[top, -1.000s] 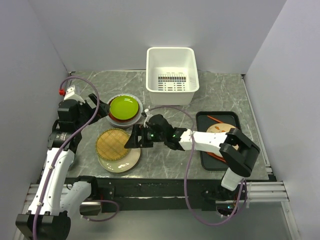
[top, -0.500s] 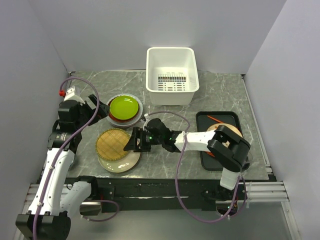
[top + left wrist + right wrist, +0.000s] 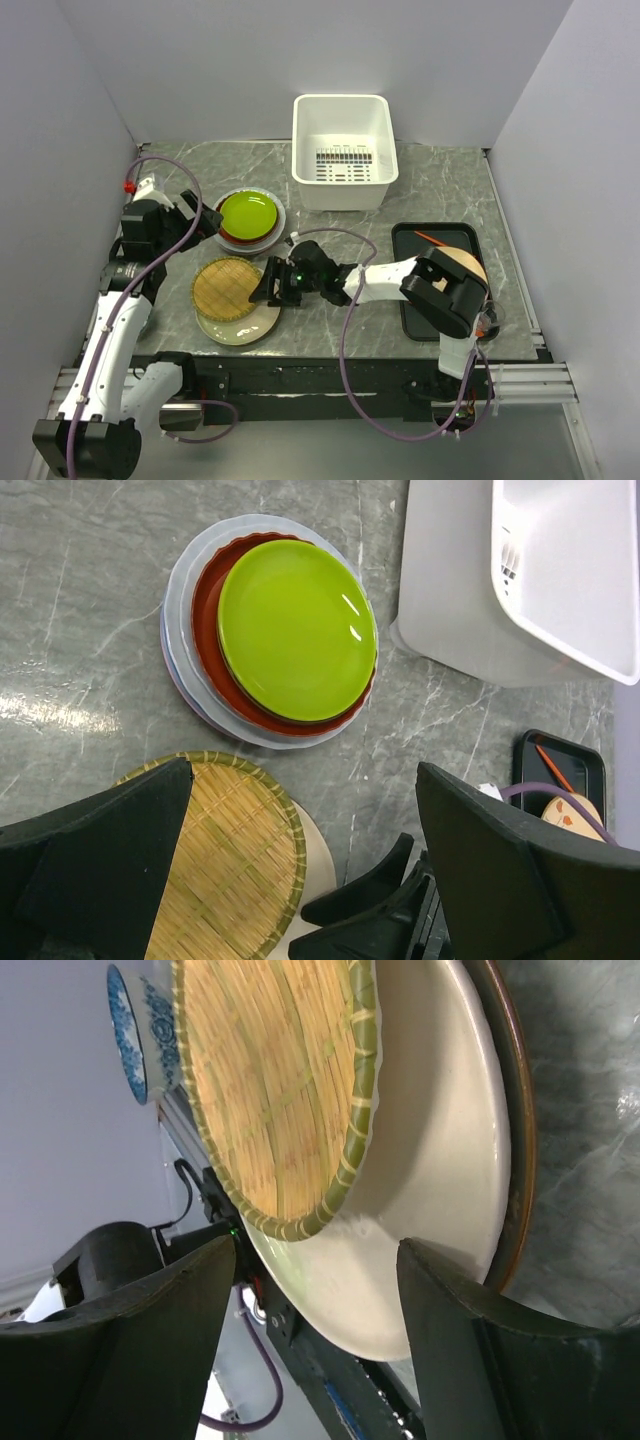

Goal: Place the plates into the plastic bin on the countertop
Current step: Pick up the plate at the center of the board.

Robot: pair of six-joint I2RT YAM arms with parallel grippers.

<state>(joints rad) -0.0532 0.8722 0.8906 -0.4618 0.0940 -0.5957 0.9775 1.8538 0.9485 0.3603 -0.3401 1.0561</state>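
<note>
Plastic bin [image 3: 340,150] at far edge of countertop [image 3: 440,190], about mid-width, upright, slotted bottom in full view. Plates in two stacks on the left half, all outside the bin.

Stack one, toward the far-left corner: lime green plate [image 3: 247,213] on top, red-brown plate [image 3: 207,590] under it, pale blue plate [image 3: 180,575] at the bottom, rims only showing for the lower two.

Stack two, near the near edge, left of centre: woven tan plate [image 3: 226,287] on a cream plate [image 3: 257,322], woven one shifted toward the far-left so the cream rim shows on the near-right side.

Left gripper [image 3: 200,220] wide open, holding nothing, above the countertop just left of the green stack; wrist view looking down on both stacks between its fingers [image 3: 100,870].

Right gripper [image 3: 272,286] low at the right rim of stack two, jaws apart, one finger either side of the cream plate's edge in the wrist view, not clamped. Contact with the plate impossible to tell.

Black tray [image 3: 432,229] near the right edge, one more plate [image 3: 440,256] on it, mostly hidden by the right arm.
</note>
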